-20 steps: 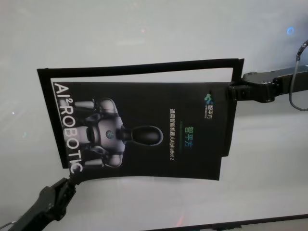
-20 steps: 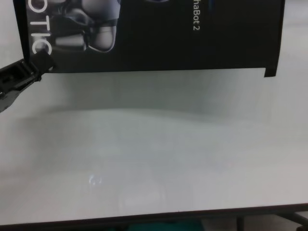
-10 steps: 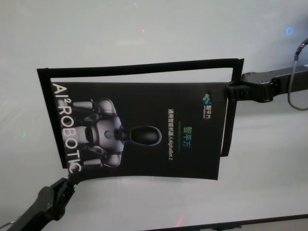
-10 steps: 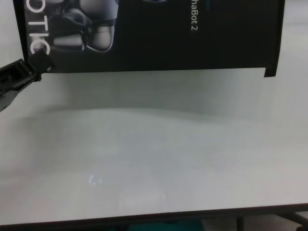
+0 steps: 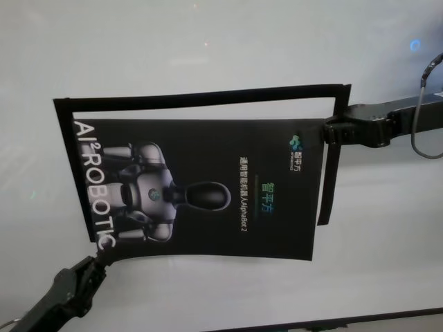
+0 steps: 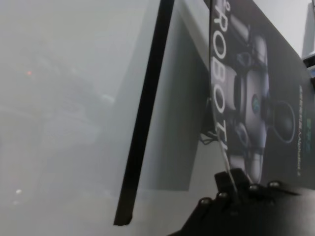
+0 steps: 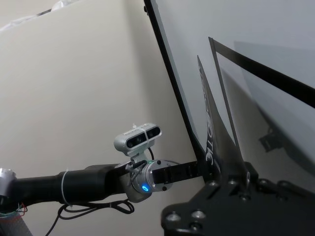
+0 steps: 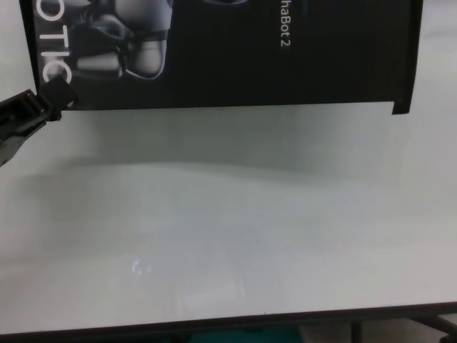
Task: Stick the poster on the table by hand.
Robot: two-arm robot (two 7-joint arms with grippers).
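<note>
Poster (image 5: 208, 187) still above the table, both claws clamped

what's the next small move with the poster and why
Probably lower both grippers together. The left gripper and right gripper pinch opposite corners of the poster, which hangs bowed above the table, not yet lying flat.
</note>
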